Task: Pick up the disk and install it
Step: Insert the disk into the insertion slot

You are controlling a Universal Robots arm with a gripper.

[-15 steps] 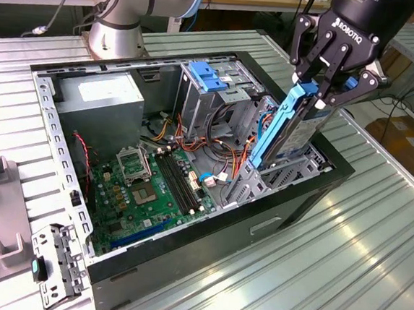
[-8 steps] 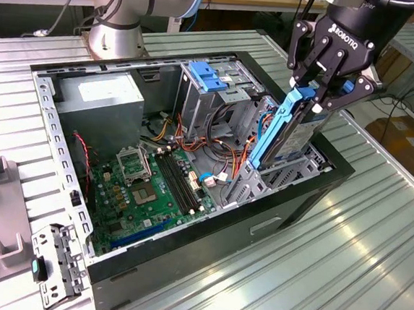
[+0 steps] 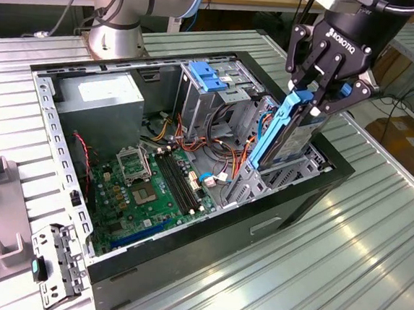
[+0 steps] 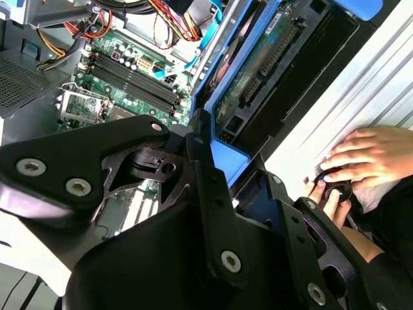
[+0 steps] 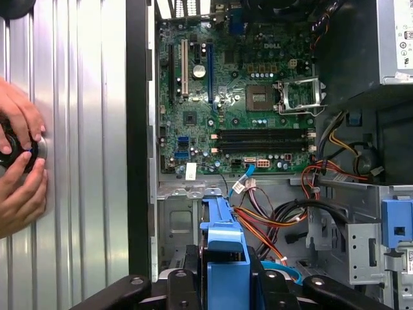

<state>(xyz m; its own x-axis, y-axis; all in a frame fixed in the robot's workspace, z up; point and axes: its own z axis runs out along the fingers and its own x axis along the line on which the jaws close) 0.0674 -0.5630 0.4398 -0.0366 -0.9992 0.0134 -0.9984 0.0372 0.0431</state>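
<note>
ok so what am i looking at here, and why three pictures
That is a robot arm working on an open computer case lying on a ribbed metal table. The exterior view is taken from a camera off the arm; both wrist views come from cameras riding on the arm, looking down past its black claw. The claw is shut on the disk, a hard drive in a blue carrier, held on edge at the drive bay in one corner. Inside lies the green motherboard. In both wrist views a person's hands rest on the table beside the case.
</note>
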